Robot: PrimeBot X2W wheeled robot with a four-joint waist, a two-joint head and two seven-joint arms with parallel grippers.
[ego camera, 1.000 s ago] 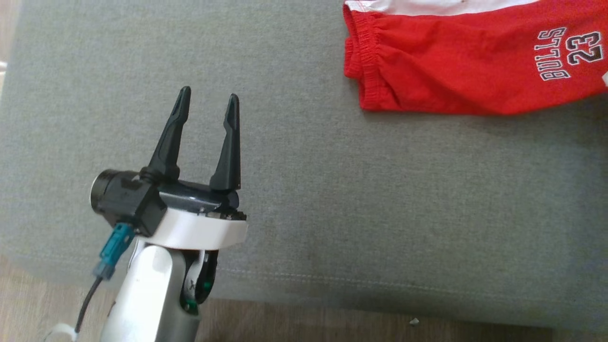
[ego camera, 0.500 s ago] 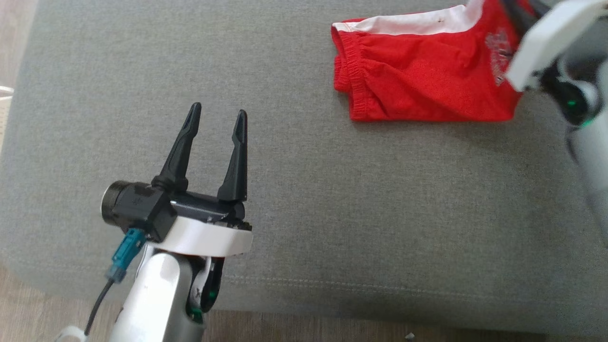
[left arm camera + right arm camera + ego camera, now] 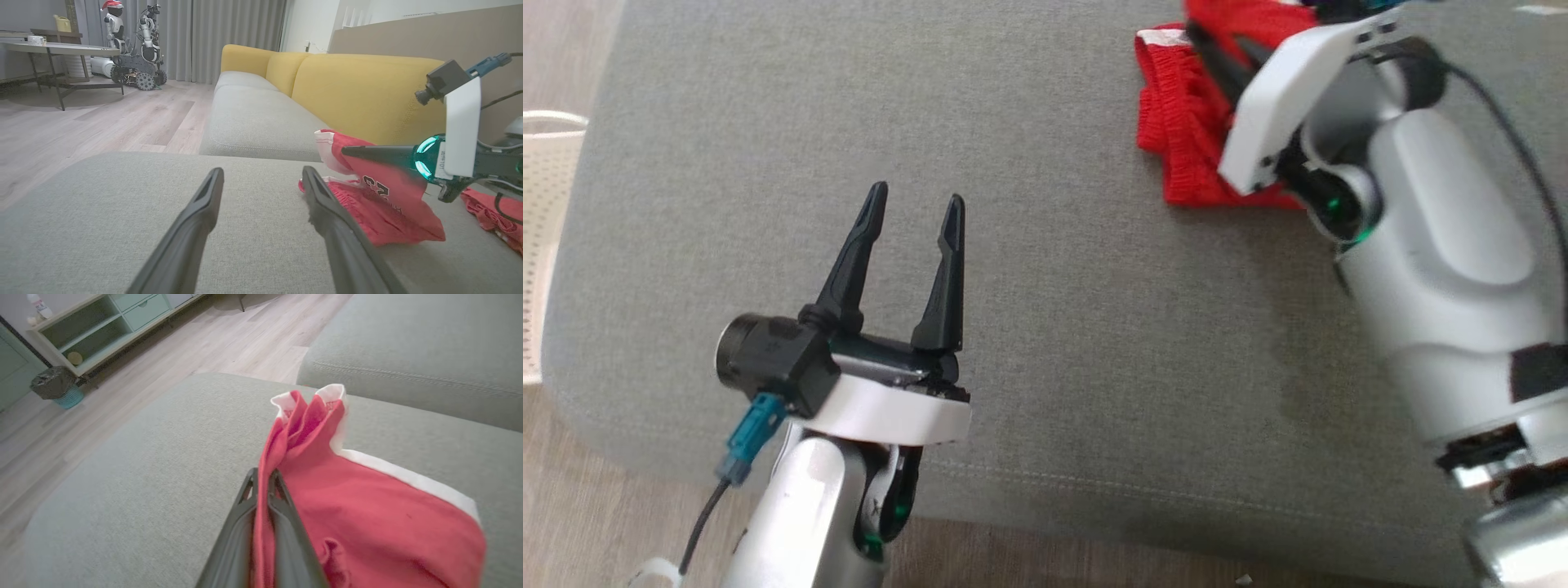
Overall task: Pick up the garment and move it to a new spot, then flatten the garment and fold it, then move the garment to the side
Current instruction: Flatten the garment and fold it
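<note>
Found right claw (image 3: 263,473) clamped on a bunched fold of the garment (image 3: 367,522), part-lifted at the far right of the grey cushion (image 3: 1054,327). Found left claw (image 3: 916,196) spread, empty, well apart. Judged soft, light, limp; apt to sag. Best taken at trimmed corners.

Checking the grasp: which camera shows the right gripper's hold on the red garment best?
Right wrist view: the right gripper is shut on the garment, close up. Left wrist view shows it side-on; in head view the arm covers much.
</note>
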